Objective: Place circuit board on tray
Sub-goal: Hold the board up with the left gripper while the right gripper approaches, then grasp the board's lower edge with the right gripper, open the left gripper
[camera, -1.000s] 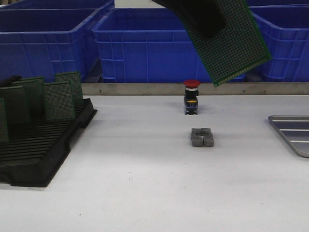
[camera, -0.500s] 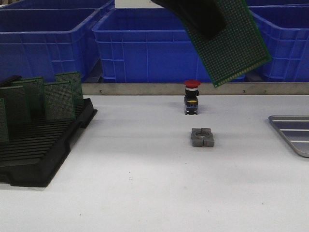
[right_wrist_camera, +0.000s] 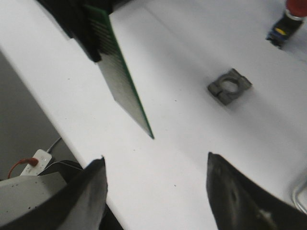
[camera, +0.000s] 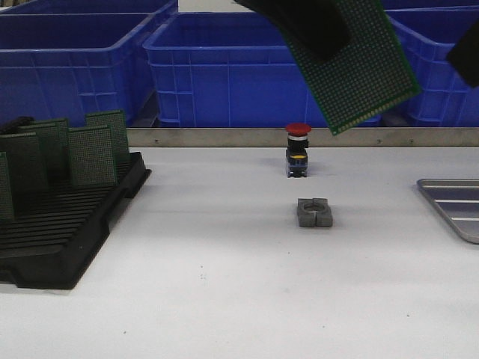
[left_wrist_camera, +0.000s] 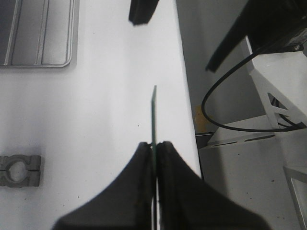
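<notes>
Left hand [left_wrist_camera: 154, 148] pinching thin green perforated circuit board [camera: 358, 63].

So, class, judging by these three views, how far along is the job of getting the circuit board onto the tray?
Done: the left claw is shut on the circuit board and holds it high above the table.
In hand: the right claw is open and faces the board's free edge, possibly for a handover.
Left: the tray on the right shows no board, so carrying it over and setting it down remain.
</notes>
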